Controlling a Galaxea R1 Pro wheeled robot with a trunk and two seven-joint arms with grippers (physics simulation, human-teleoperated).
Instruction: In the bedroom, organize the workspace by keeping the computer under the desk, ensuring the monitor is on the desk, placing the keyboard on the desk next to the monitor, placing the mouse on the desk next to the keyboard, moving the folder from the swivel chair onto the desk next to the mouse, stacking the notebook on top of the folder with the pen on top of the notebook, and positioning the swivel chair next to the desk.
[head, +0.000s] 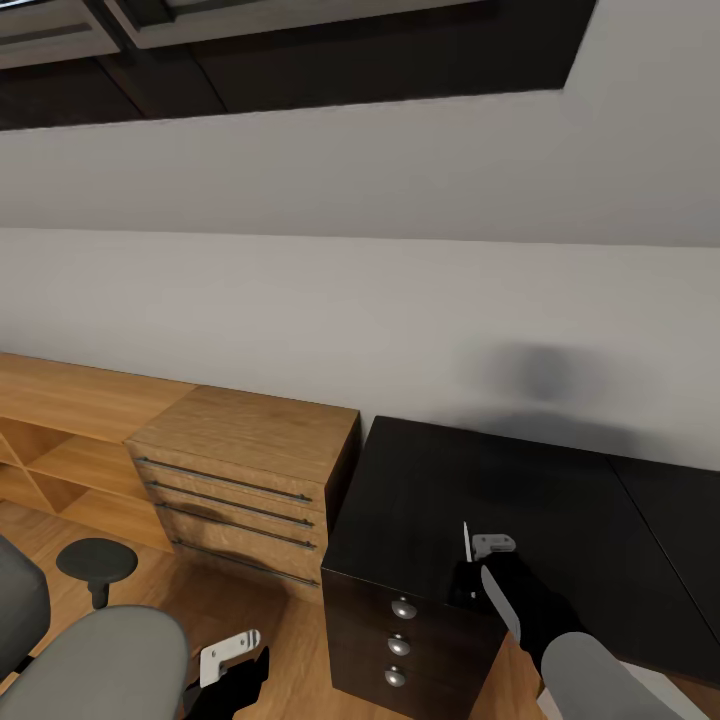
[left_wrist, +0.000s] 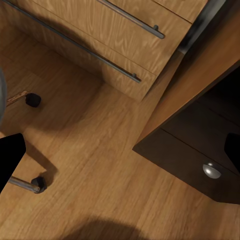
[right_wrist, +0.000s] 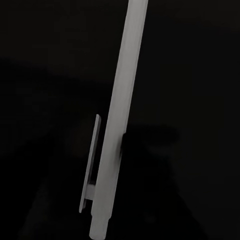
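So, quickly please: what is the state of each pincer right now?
Left pincer: low beside the swivel chair, cannot tell if open or closed.
Right pincer: closed on the pen, over the desk.

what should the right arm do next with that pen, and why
Probably carry the pen further right along the desk, without releasing. The right gripper holds the white pen roughly level over the bare black desktop near its drawer end, and no notebook or folder lies on the stretch of desk in the head view. The left gripper hangs low by the swivel chair.
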